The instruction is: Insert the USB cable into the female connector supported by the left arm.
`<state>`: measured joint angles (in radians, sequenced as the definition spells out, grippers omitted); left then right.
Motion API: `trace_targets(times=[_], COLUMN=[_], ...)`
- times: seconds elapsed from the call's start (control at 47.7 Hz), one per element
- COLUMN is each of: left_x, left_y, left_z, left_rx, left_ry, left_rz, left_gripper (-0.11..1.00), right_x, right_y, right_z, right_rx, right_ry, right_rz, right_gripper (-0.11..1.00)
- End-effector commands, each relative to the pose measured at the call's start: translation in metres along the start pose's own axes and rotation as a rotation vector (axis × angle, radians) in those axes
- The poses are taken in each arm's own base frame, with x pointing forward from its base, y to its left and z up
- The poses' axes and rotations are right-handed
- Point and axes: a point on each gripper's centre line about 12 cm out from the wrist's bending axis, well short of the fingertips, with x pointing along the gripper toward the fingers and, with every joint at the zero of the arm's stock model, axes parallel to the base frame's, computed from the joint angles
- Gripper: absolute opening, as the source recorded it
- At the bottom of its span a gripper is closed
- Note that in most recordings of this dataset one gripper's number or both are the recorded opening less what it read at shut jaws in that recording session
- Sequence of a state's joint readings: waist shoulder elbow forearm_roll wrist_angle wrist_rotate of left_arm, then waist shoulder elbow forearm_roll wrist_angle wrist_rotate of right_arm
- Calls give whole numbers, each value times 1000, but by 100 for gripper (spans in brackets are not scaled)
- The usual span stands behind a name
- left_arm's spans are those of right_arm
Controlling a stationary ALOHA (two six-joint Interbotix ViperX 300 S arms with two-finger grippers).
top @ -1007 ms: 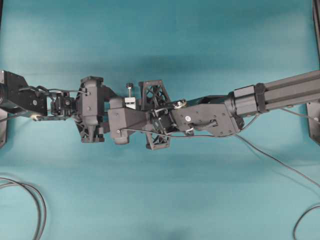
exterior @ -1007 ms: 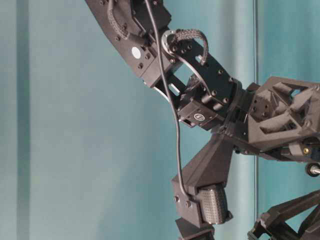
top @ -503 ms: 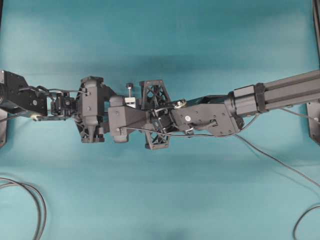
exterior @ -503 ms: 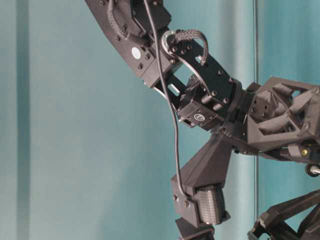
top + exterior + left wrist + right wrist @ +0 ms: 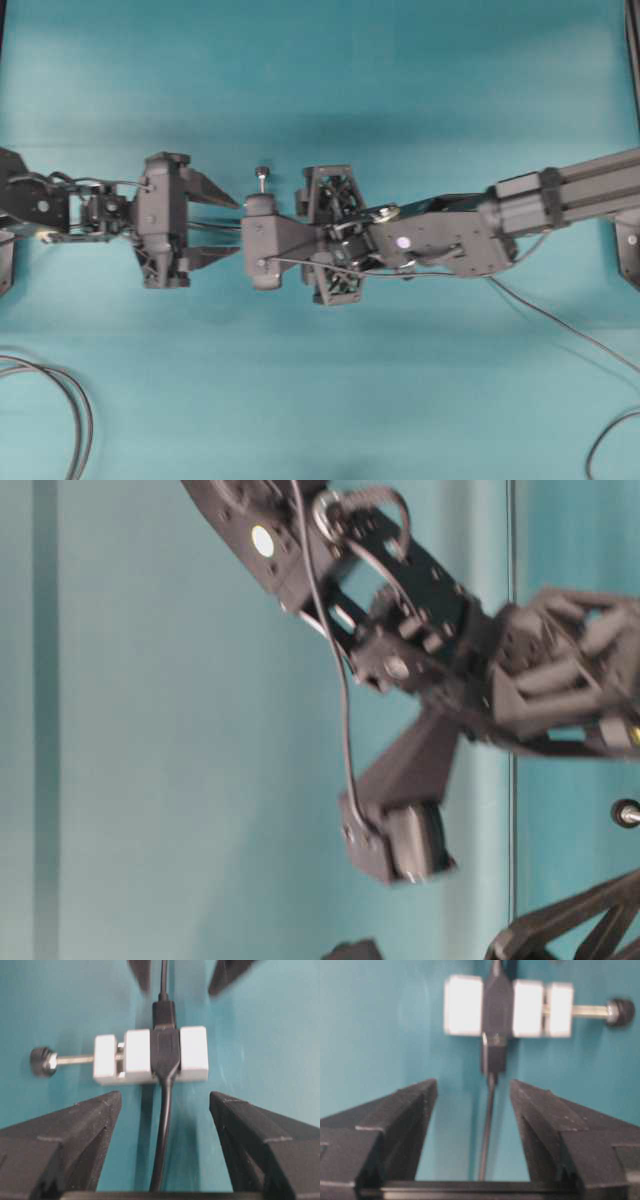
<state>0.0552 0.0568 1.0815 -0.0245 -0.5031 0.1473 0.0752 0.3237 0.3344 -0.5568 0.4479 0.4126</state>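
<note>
The left arm is reaching in level from the left edge of the overhead view, its hand standing wide open with pointed fingers spread and holding nothing. The right arm is stretching in from the right, its hand also gaping open, fingers apart, facing the left hand.

White connector block, black band across its middle, screw rod with dark knob at one side, lying on the teal desk. USB cable's dark plug seated in it, cable running straight away.

Left arm: black.
</note>
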Motion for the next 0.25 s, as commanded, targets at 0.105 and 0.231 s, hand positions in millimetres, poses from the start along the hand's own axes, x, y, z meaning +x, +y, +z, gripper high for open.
trace_targets(times=[0.105, 0.231], left_x=[-21, -30], left_y=[6, 6], left_z=[2, 3], left_rx=[-20, -20], left_ry=[-47, -71], left_rz=[22, 25], left_gripper=[84, 84], right_x=[-36, -46], right_y=[-6, -3], right_z=[5, -4], right_rx=[16, 11], right_ry=[-88, -136], right_rz=[9, 41], right_gripper=[65, 65])
